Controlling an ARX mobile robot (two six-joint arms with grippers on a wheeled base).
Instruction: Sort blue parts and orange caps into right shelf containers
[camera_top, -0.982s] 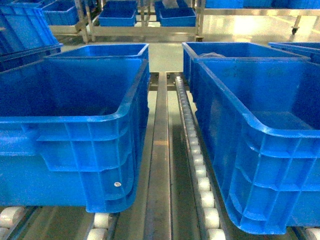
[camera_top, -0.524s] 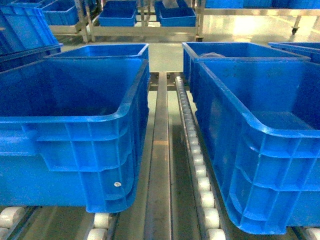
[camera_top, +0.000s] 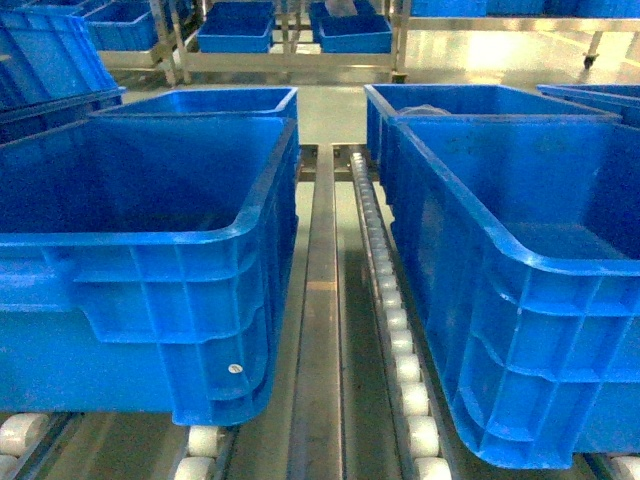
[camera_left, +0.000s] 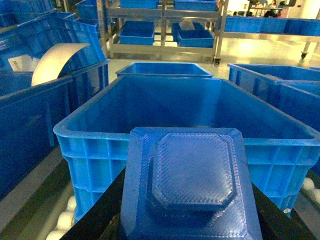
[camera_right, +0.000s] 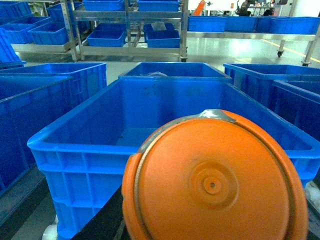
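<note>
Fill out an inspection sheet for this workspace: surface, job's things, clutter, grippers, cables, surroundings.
Surface: roller conveyor rack with a steel centre rail, carrying the crates.
Job's things: near-left crate and near-right crate open, nothing seen inside; blue part fills the left wrist view, orange cap the right wrist view, each facing a crate.
Clutter: pale curved sheet in a far-left crate; something pale in the rear right crate, unclear.
Grippers: neither in the head view; fingers hidden behind the part and cap, state not visible.
Cables: nothing seen.
Surroundings: metal shelving with more blue crates, glossy floor.
</note>
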